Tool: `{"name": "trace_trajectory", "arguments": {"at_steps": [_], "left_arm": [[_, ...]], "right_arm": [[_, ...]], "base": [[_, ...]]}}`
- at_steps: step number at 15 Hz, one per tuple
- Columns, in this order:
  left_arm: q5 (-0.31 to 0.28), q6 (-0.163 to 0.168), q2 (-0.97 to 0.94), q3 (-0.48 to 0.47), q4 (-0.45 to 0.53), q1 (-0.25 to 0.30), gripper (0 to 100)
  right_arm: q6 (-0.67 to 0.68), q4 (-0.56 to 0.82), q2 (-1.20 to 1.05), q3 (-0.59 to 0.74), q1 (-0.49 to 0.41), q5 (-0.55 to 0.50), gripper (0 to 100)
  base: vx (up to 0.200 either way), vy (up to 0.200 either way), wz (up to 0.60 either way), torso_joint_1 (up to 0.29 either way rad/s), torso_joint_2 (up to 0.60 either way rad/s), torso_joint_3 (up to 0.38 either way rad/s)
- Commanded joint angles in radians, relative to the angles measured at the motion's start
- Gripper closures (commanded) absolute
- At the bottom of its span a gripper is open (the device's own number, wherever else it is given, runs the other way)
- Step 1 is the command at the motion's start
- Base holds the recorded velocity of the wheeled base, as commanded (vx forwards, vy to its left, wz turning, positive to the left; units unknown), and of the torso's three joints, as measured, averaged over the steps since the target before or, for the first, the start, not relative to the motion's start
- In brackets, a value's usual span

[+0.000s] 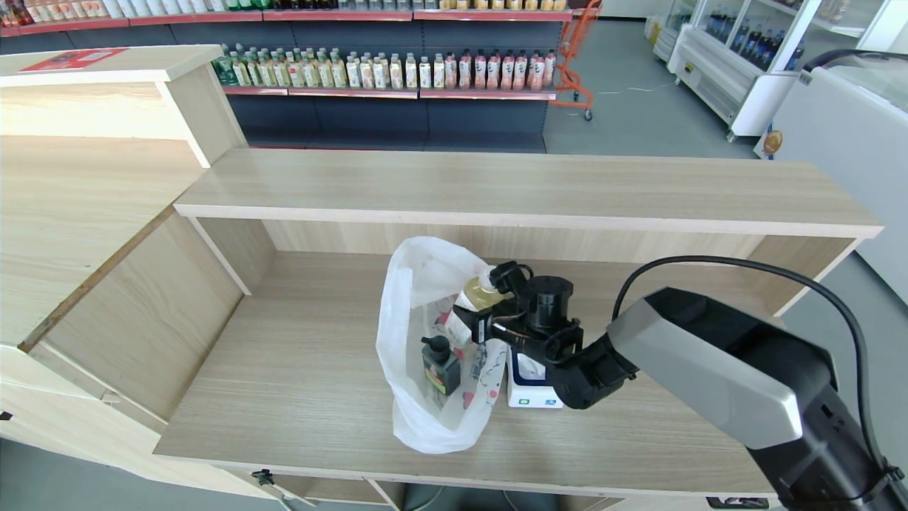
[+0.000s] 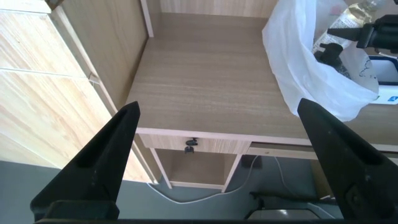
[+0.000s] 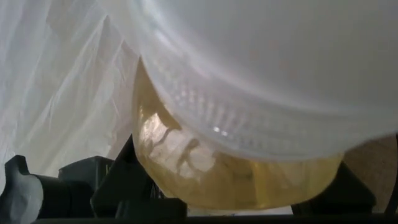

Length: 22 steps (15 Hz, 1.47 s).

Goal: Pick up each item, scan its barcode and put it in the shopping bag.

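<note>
A clear bottle of yellow liquid point(image 1: 477, 297) is tilted in the mouth of the white shopping bag point(image 1: 408, 305), and my right gripper point(image 1: 484, 321) is opening around it. In the right wrist view the bottle point(image 3: 236, 168) sits between the dark fingers point(image 3: 134, 183), with bag plastic point(image 3: 62, 93) around it. A dark pump bottle point(image 1: 440, 365) stands inside the bag. My left gripper point(image 2: 219, 106) is open and holds nothing, above and in front of the counter's front edge; from there the bag point(image 2: 311, 68) lies off to one side.
A white and blue box point(image 1: 535, 390) stands on the wooden counter point(image 1: 298, 383) right beside the bag, under my right wrist. A raised ledge point(image 1: 496, 184) runs along the back and a side panel point(image 1: 142, 312) closes the left. Drink shelves stand beyond.
</note>
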Motion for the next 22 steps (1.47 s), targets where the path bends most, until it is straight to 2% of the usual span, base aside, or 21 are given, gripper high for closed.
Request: {"name": "trace_trajectory", "arguments": {"at_steps": [1,5,9,12,15,22], "left_arm": [[0.0,0.0,0.0,0.0,0.0,0.001,0],[0.0,0.0,0.0,0.0,0.0,0.001,0],[0.0,0.0,0.0,0.0,0.0,0.0,0],[0.0,0.0,0.0,0.0,0.0,0.0,0],[0.0,0.0,0.0,0.0,0.0,0.0,0],[0.0,0.0,0.0,0.0,0.0,0.001,0]], "right_arm": [[0.001,0.0,0.012,-0.01,0.0,0.003,0],[0.024,0.002,-0.032,0.017,-0.004,0.034,0],[0.168,0.008,-0.14,0.109,-0.023,0.043,0],[0.266,0.006,-0.279,0.261,-0.036,0.045,0],[0.345,0.003,-0.382,0.35,-0.038,0.045,0],[0.349,-0.064,-0.663,0.705,-0.061,0.045,0]], "base": [[0.0,0.0,0.0,0.0,0.0,0.0],[0.0,0.0,0.0,0.0,0.0,0.0],[0.0,0.0,0.0,0.0,0.0,0.0],[0.0,0.0,0.0,0.0,0.0,0.0],[0.0,0.0,0.0,0.0,0.0,0.0],[0.0,0.0,0.0,0.0,0.0,0.0]]}}
